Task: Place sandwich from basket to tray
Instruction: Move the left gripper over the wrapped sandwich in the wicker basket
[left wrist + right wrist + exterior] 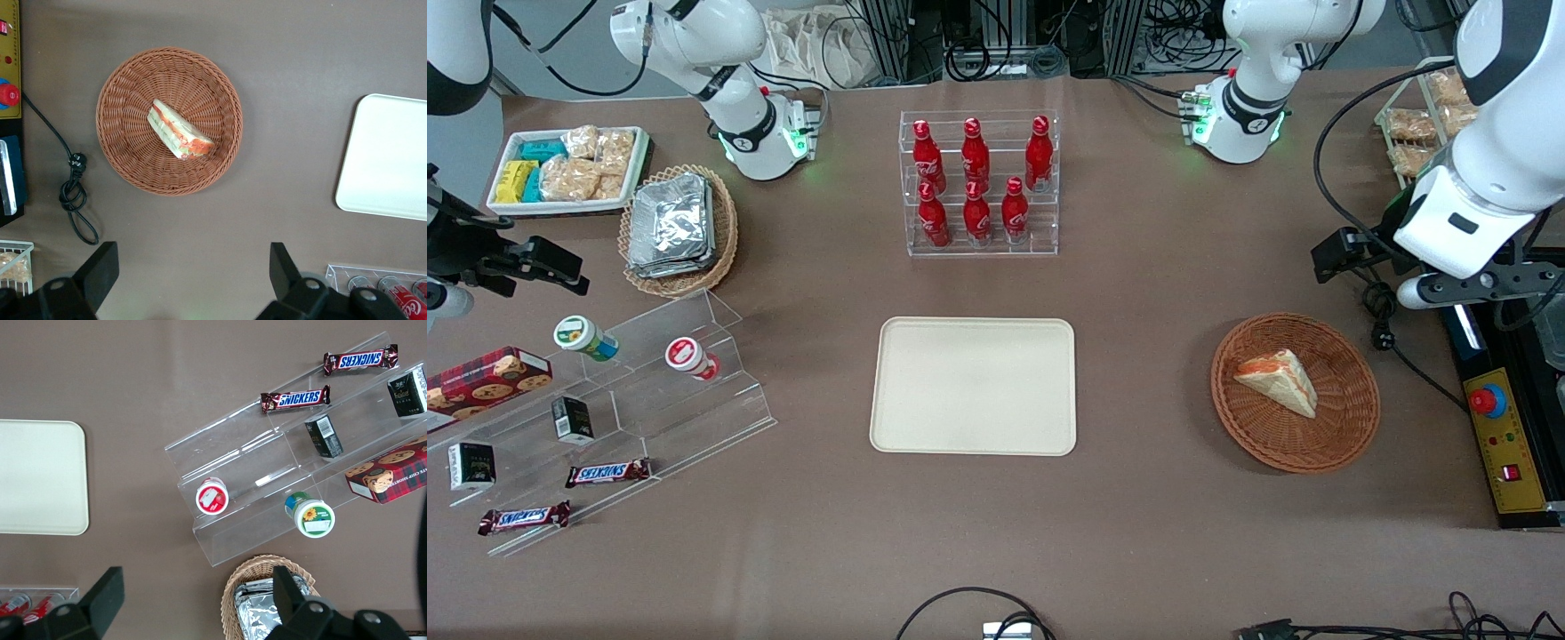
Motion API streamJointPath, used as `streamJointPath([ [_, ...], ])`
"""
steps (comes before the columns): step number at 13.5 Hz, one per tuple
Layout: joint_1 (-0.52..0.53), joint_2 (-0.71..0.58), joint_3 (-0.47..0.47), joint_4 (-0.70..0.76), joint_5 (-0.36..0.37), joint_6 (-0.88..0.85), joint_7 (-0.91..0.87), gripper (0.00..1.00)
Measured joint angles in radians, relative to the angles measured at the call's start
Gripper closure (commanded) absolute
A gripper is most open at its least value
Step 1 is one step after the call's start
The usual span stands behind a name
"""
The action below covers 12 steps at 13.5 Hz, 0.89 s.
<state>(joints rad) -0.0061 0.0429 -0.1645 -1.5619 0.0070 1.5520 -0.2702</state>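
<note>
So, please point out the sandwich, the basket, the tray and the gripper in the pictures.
sandwich (1279, 380): front view, on its pale bread face.
basket (1352, 413): front view, on bare woven wall.
tray (974, 391): front view, on its bare floor.
gripper (192, 273): left wrist view, midway between its open fingertips, above the table beside the basket.

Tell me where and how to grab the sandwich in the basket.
Grip the sandwich across its two long sides, near the thick middle of the wedge, coming straight down from above. It lies flat and alone in the shallow basket, so the rim probably won't block a vertical approach. The end effector is open, above bare table beside the basket; it likely needs turning to straddle the wedge.
</note>
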Motion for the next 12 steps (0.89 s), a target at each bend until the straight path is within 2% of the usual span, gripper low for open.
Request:
streamJointPath([
  [4, 0.003, -0.006, 0.000, -0.017, 0.003, 0.048, 0.001, 0.00],
  [8, 0.017, -0.002, 0.013, -0.173, 0.012, 0.231, -0.037, 0.04],
  [12, 0.035, 0.060, 0.063, -0.333, 0.003, 0.451, -0.362, 0.04],
])
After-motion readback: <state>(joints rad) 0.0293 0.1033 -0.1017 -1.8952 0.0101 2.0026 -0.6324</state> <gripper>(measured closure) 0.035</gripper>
